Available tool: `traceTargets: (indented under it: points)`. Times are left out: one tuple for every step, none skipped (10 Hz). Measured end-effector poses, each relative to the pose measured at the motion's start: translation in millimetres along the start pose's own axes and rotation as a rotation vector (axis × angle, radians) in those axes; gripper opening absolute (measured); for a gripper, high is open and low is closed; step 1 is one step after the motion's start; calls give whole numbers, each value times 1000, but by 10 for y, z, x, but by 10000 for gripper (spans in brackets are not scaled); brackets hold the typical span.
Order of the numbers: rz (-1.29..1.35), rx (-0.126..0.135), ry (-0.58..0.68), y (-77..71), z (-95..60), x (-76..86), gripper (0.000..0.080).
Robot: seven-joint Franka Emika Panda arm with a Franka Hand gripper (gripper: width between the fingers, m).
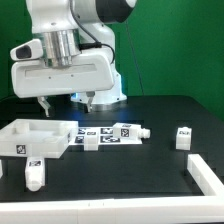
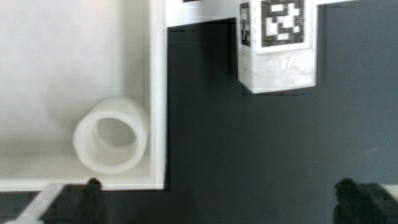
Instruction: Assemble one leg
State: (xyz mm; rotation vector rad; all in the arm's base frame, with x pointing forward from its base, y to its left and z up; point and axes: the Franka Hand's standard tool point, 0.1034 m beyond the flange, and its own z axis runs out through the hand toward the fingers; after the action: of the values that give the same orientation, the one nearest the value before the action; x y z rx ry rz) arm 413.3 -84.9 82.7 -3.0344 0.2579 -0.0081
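My gripper (image 1: 65, 102) hangs open and empty above the table, over the gap beside the white tabletop panel (image 1: 30, 135). In the wrist view the panel (image 2: 71, 80) shows a round socket (image 2: 111, 138) near its edge. A short white leg with a black marker tag (image 2: 279, 45) lies on the black table just past the panel's edge. My gripper (image 2: 221, 203) is clear of both, with one dark fingertip (image 2: 80, 200) over the panel's corner. Two more white legs lie apart: one at the exterior view's right (image 1: 183, 136), one at the front left (image 1: 35, 175).
The marker board (image 1: 110, 133) lies mid-table, next to the panel. A white raised border runs along the front (image 1: 100, 212) and the front right (image 1: 205, 172) of the black table. The green backdrop stands behind the arm.
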Motion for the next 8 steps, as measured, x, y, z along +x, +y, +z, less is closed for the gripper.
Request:
traceTargets:
  points:
    - [0,0,0,0,2,-2,649]
    - [0,0,-1,-1,4,-4,649]
    - [2,0,-1,15,2,-4,649]
    - [19,7,-12,154,-28,-39,649]
    - [48,11,-18,412,-70,-90,649]
    - [79,8,-20,652,-87,-144,649]
    - [112,5,-25,797,-62,-209,649]
    - [139,8,-30,833,-35,-254,649]
